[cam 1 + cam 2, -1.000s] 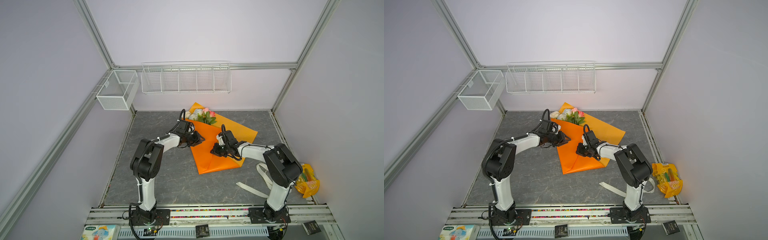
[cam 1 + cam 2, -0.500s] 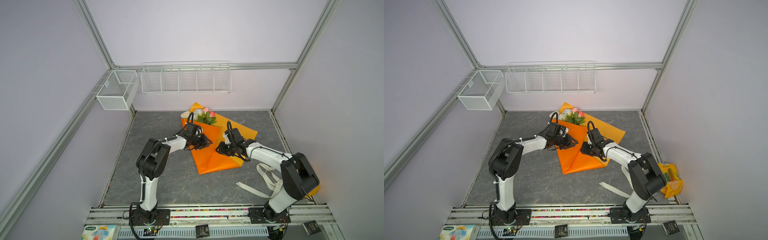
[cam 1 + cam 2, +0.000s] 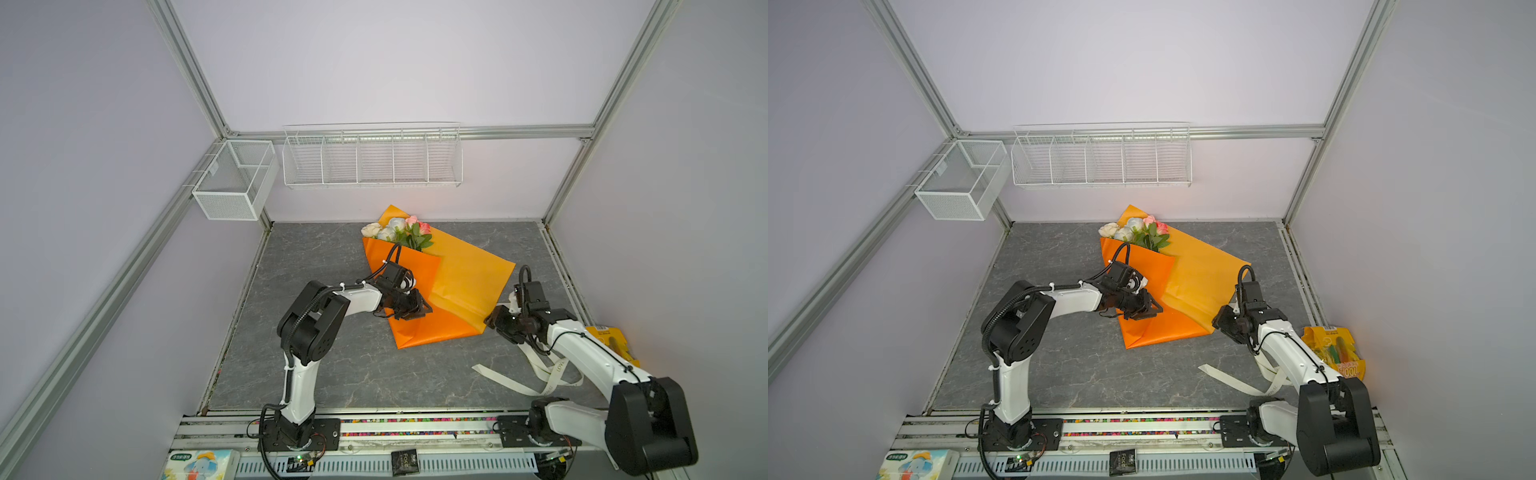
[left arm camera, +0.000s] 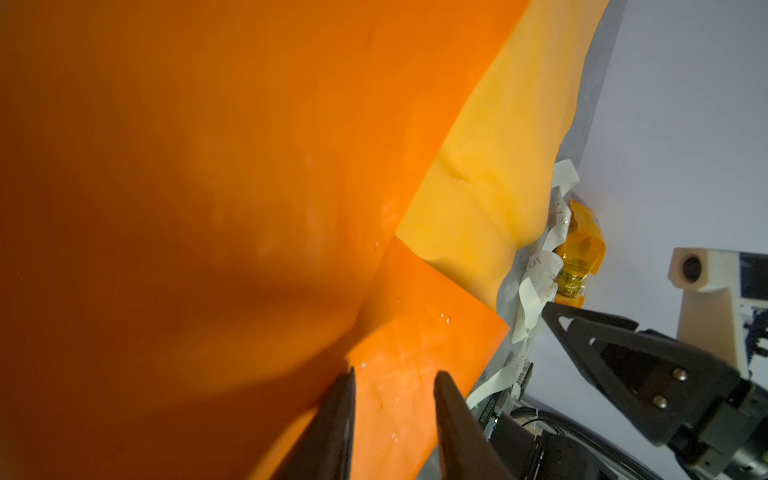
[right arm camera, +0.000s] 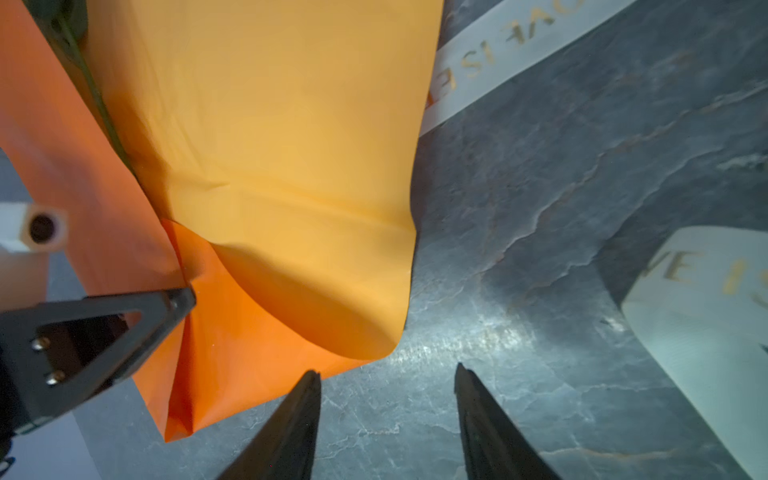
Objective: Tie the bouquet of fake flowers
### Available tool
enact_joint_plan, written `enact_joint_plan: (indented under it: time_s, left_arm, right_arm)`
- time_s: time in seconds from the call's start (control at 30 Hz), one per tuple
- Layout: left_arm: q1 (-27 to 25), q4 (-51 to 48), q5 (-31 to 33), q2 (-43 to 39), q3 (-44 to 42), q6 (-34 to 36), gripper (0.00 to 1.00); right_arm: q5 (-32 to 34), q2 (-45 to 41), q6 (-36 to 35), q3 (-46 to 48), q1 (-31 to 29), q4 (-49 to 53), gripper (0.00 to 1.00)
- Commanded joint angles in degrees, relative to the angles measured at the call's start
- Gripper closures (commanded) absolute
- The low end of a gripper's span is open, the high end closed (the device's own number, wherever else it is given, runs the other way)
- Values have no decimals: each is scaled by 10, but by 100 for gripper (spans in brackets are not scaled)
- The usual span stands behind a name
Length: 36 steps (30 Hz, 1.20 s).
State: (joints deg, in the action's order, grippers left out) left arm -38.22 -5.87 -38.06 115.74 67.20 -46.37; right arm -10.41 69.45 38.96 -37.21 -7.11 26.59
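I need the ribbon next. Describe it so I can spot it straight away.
Start at the big orange wrapping sheet in the middle of the grey table. From its near right corner look toward the right arm's base: the ribbon lies looped on the table, partly under that arm. It is the only long cream strip, with gold lettering, unlike the yellow packet beside it.

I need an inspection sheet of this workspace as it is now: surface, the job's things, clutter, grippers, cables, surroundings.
Surface: grey stone-look table.
Job's things: bouquet of fake flowers lies on the orange wrapping sheet, one flap folded over; cream ribbon lies loose, untied.
Clutter: yellow snack bag at the table edge.
Grippers: left gripper on the folded sheet, jaws partly apart; right gripper open, empty, off the sheet edge.
Cables: black cables along both arms.
Surroundings: white wire baskets on the walls.
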Motion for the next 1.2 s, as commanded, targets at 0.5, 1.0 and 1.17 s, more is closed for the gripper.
enact_joint_plan:
  time_s: [0.5,1.0,1.17]
  left_arm:
    - [-8,-70,-65,10,-3,102,72]
    - [-7,-46,-75,-5,-13,104,73]
    - [-7,-44,-118,-17,-10,132,73]
  right_arm:
    - [-149,99,-30,5,50,-103,44]
    - [-169,214,-52,9,54,-301,54]
    - [-205,199,-46,12,55,-344,61]
